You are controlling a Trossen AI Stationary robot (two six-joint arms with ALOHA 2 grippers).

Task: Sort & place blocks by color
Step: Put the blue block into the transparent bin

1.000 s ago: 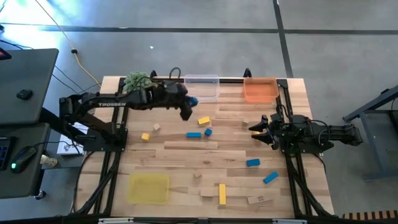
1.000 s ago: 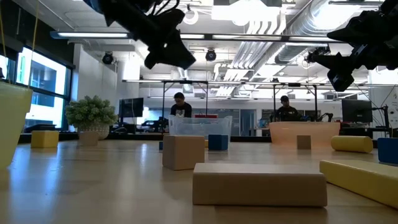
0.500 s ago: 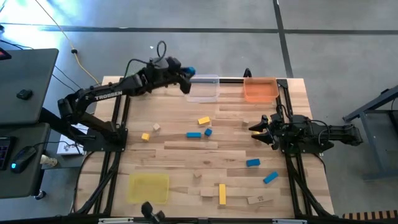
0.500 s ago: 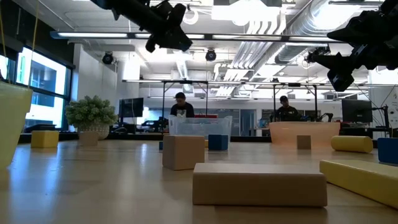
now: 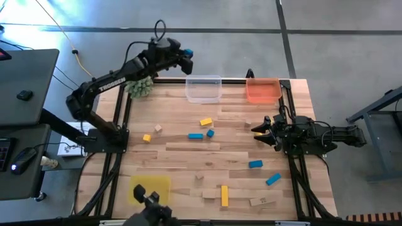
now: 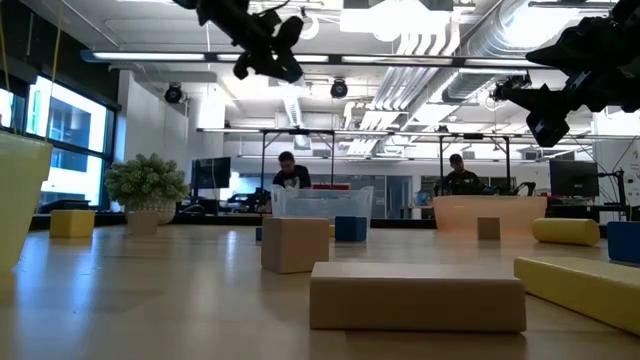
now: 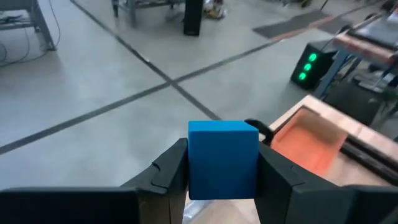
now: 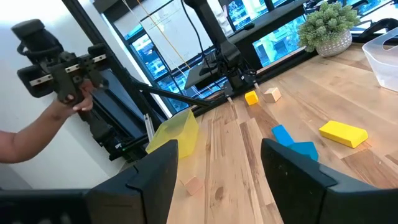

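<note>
My left gripper [image 5: 188,61] is high in the air just past the table's far edge, left of the clear tray [image 5: 203,88], and is shut on a blue block [image 7: 222,158]. The low view shows it near the ceiling lights [image 6: 268,52]. My right gripper [image 5: 259,130] waits open at the table's right side, with nothing between its fingers [image 8: 217,180]. Several blocks lie flat on the table: a yellow one [image 5: 206,122], two blue ones [image 5: 195,135] at the middle, two blue ones [image 5: 255,164] at the right, and a yellow bar [image 5: 224,195] near the front. My left gripper pinches the blue block by two opposite side faces [image 7: 194,167], one finger [image 7: 166,174] on each side. The fingers point nearly level toward the table's right. The block sits upright between them, lifted clear of everything, and its front face stands out past the fingertips.
An orange tray [image 5: 262,90] stands at the far right and a yellow tray [image 5: 151,189] at the near left. A green plant ball [image 5: 141,86] sits at the far left under my left arm. A person's hand holds a controller by the near left edge [image 8: 62,74].
My left gripper has risen and gone toward the table's far edge with the blue block, from over the table beside the clear tray to beyond the edge. It has tipped up from slanting down to nearly level. A hand with a controller has come in at the near edge.
</note>
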